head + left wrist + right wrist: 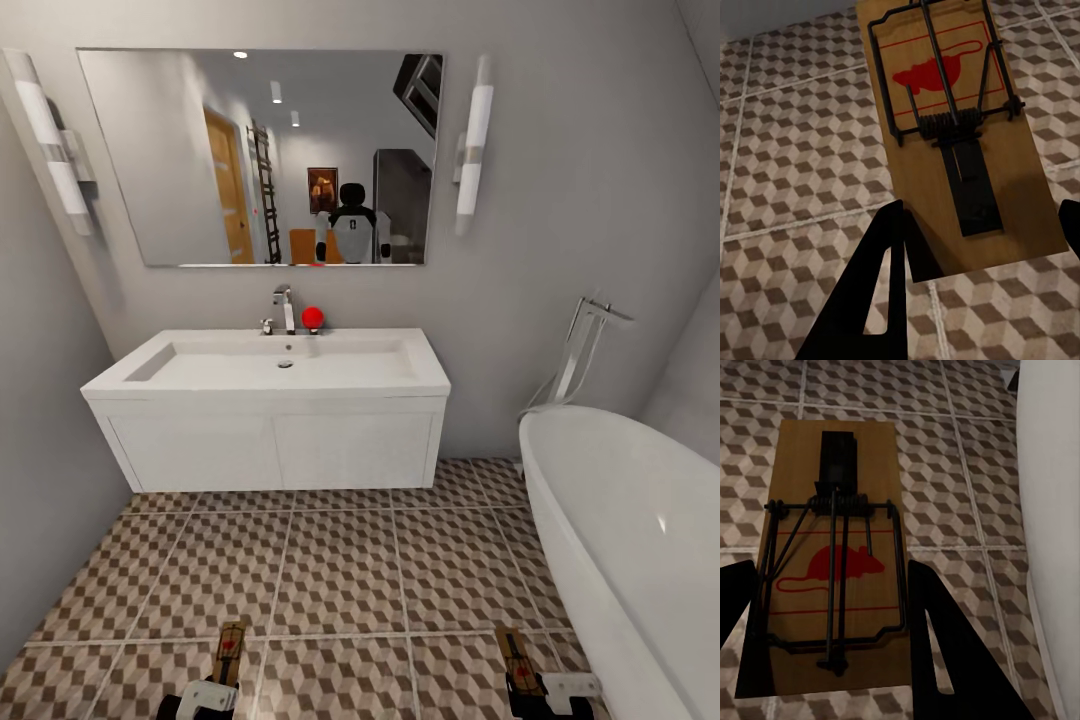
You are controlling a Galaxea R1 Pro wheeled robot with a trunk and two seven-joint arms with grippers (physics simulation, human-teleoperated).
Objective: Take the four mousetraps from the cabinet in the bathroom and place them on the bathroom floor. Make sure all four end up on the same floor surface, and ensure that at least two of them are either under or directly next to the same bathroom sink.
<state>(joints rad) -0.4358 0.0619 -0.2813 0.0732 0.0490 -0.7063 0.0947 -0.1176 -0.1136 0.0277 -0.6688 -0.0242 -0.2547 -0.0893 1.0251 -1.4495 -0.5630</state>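
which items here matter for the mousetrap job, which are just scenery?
Job:
- tan wooden mousetrap in left end effector
- tan wooden mousetrap in right end effector
- white basin on wall-hung vanity
- cube-pattern tiled floor

Scenery:
- white bathtub
- wall mirror
- red ball

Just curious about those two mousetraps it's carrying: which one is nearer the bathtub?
The mousetrap in the right gripper, close beside the white bathtub. The other mousetrap, in the left gripper, is far across the tiles.
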